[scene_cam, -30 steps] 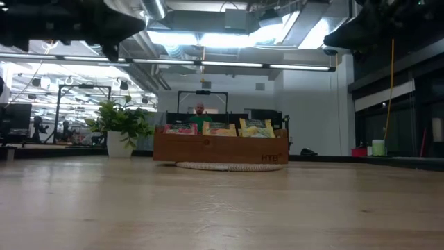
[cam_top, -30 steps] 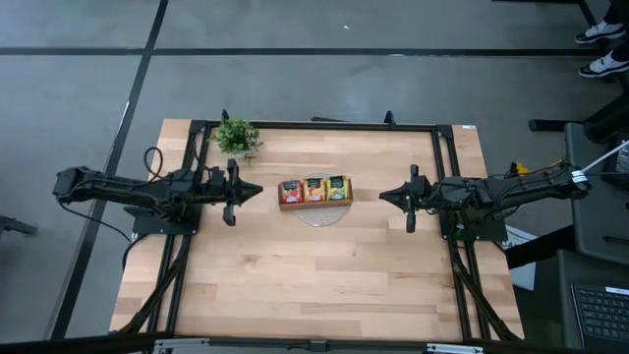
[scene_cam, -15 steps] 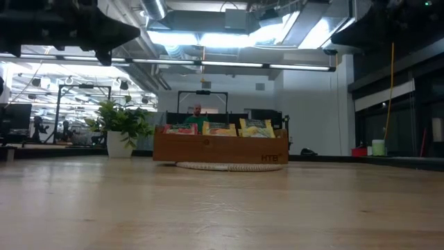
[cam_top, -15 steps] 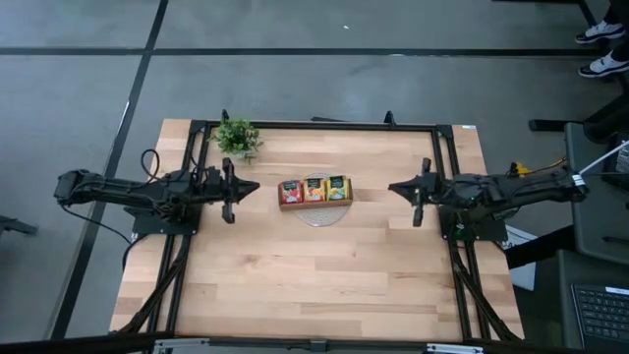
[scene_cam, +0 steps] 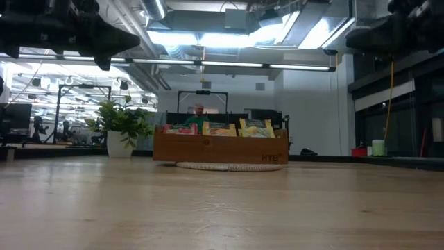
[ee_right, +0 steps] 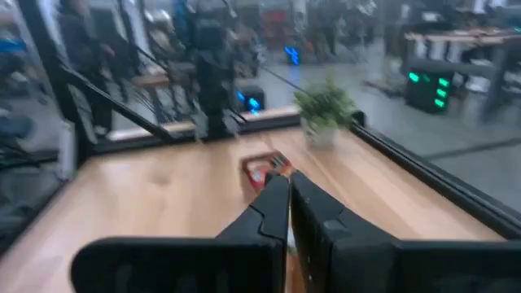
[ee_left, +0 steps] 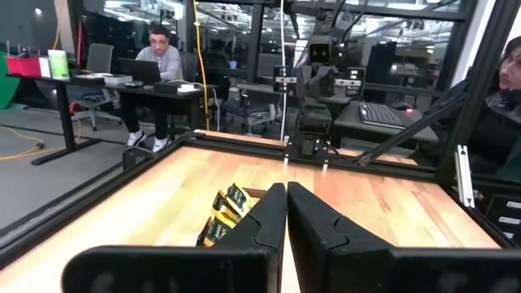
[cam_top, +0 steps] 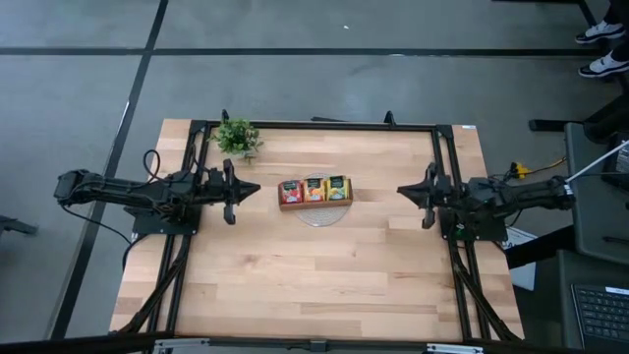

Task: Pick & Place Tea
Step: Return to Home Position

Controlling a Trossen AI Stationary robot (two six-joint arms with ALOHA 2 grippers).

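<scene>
The tea stands as red, orange and yellow sachets on edge in a brown wooden tray at mid-table, on a round pale mat. In the left wrist view the yellow sachets show beside the fingers; in the right wrist view the red ones do. My left gripper is shut and hangs level above the table, left of the tray, pointing at it. My right gripper is shut too, level, right of the tray and farther from it. Neither holds anything.
A small green potted plant stands at the far left of the table. Black frame rails run along the table's sides. People sit at desks beyond the table, and one is at the picture's edge.
My right gripper has drawn back from the tray toward the table's right edge, staying shut and pointing level. The tray and the tea have not moved.
</scene>
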